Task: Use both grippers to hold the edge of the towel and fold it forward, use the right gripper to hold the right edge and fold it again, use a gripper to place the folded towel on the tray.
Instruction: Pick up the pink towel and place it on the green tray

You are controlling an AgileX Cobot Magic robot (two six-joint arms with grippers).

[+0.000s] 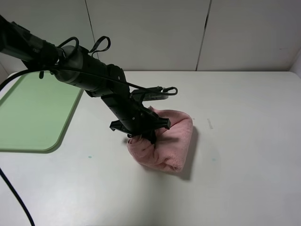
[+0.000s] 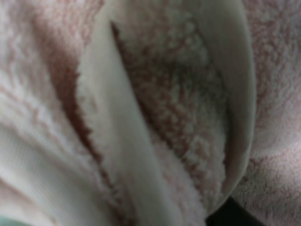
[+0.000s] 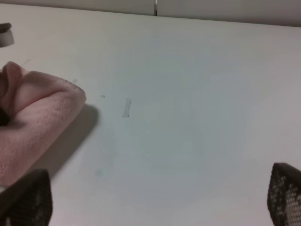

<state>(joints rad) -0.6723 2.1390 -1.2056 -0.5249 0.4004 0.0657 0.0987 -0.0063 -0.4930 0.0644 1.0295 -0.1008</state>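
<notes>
Pink terry folds of the towel [image 2: 178, 117] fill the left wrist view, the left gripper [image 1: 146, 135] pinching its bunched top on the table [image 1: 244, 141] well right of the tray [image 1: 33, 113]; soft, limp cloth, probably best gripped through thick folds; right gripper [image 3: 160, 197] wide, empty.

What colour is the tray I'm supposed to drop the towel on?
Light green; the tray shows best in the exterior high view, at the table's left.

The black left gripper's [image 1: 149, 136] fingertips are buried in the folded pink terry-cloth towel [image 1: 164, 141]. The left wrist view is blurred pile. The flat light-green plastic tray [image 1: 33, 115] runs off-frame. The right gripper's [image 3: 155, 200] 2 fingers are cropped.
</notes>
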